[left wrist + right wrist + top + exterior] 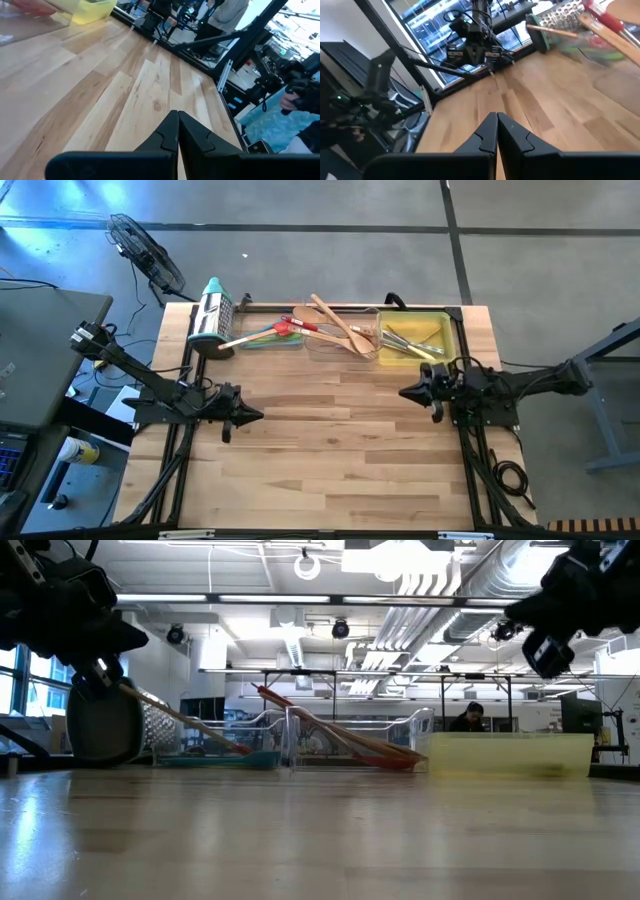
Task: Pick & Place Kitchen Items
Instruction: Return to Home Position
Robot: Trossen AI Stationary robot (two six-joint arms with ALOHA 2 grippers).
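Several kitchen utensils lie at the table's far edge: red and green spatulas and pale wooden spoons rest across a clear tray, and slim utensils lie in a yellow tray. My left gripper is shut and empty above the table's left middle. My right gripper is shut and empty above the right middle. Both stand clear of the utensils.
A steel box grater with a teal handle lies at the far left by the trays. The bare wooden tabletop stretches between the two arms and toward the near edge. A person is in the room behind.
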